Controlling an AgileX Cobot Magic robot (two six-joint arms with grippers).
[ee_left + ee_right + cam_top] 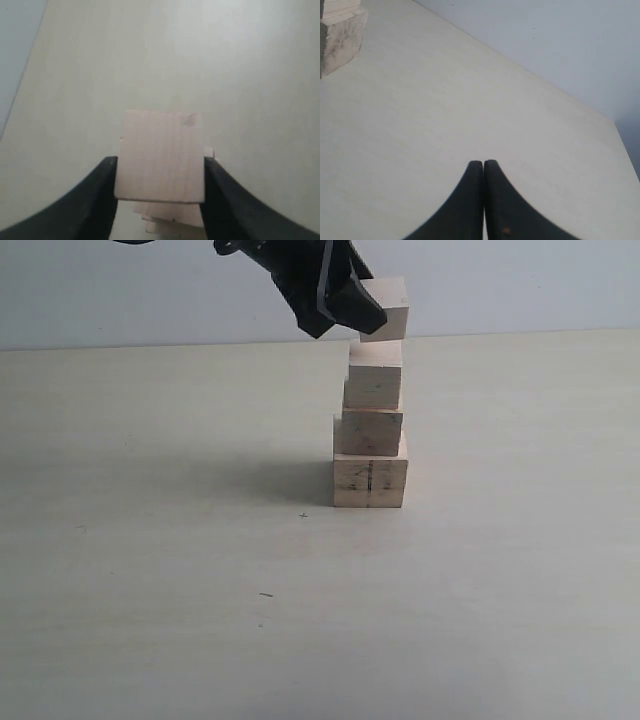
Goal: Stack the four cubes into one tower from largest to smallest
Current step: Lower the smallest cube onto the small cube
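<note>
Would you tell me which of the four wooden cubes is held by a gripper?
The uppermost cube, tilted, clamped by the left gripper; the three cubes beneath stand free of any gripper.

Left gripper (362, 308) was matte black, blocky and angular in the exterior view, with a thin grey line crossing its housing. Its fingers (97, 200) were smooth black blades, broad at the base and tapering along a concave curve to narrow blunt tips. Right gripper (483, 167) had fingers (465, 210) of the same black curved form; one carried a small dull speck.
</note>
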